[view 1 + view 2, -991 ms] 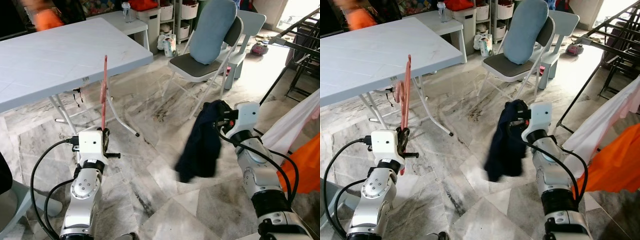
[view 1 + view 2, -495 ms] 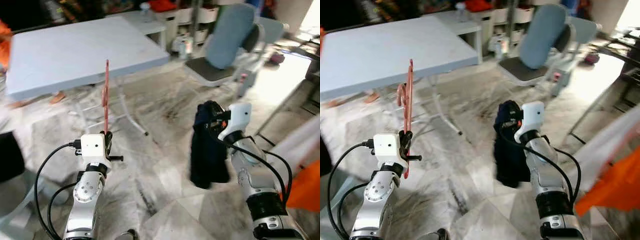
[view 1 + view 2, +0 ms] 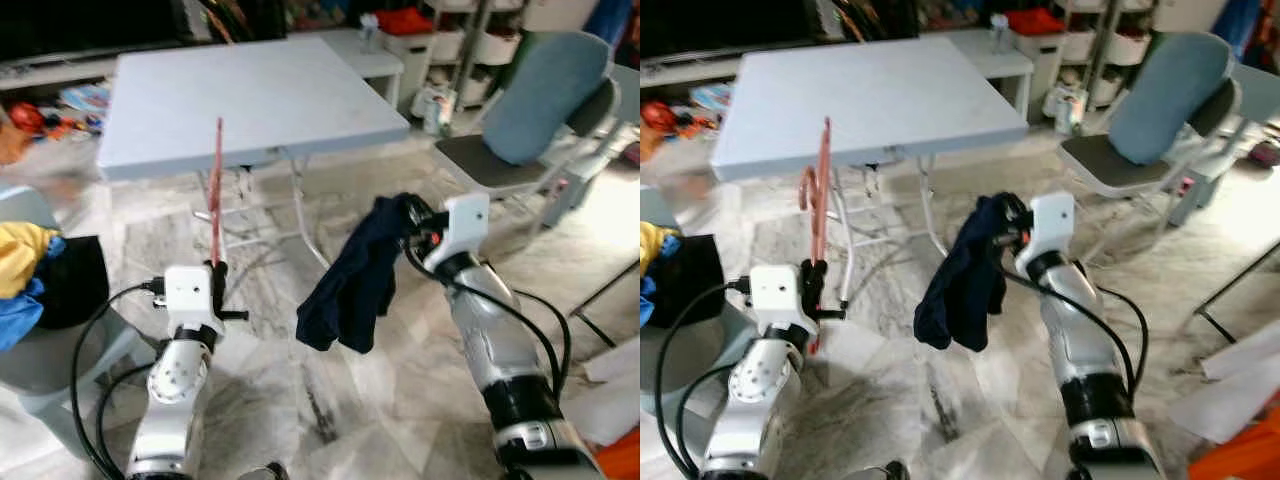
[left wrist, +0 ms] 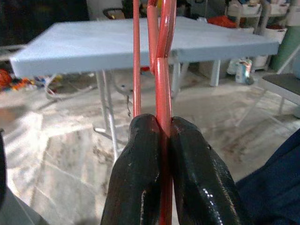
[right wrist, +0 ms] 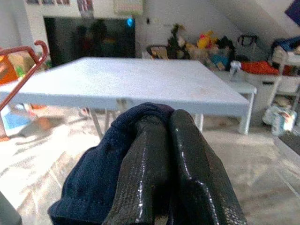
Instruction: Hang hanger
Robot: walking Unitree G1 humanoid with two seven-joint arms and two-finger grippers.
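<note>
A thin red hanger (image 3: pixel 215 195) stands upright, edge-on, in front of the white folding table (image 3: pixel 250 95). My left gripper (image 4: pixel 159 140) is shut on its lower part, low at the left. My right gripper (image 3: pixel 415 225) is shut on a dark navy garment (image 3: pixel 350 285) that hangs from it, swinging out to the left over the marble floor. In the right wrist view the cloth (image 5: pixel 101 178) drapes over my black fingers (image 5: pixel 187 164), with the hanger's hook (image 5: pixel 28 56) off to one side.
A grey chair (image 3: pixel 540 150) with a blue cushion stands at the right. A seat with yellow, blue and black clothes (image 3: pixel 40 275) is at the left. Storage bins (image 3: pixel 430 45) line the back. A white cloth (image 3: pixel 620 365) lies low at the right.
The camera has swung left, bringing the table to the centre and the clothes pile into view. The navy garment has swung out leftward from my right gripper. Both grips are unchanged.
</note>
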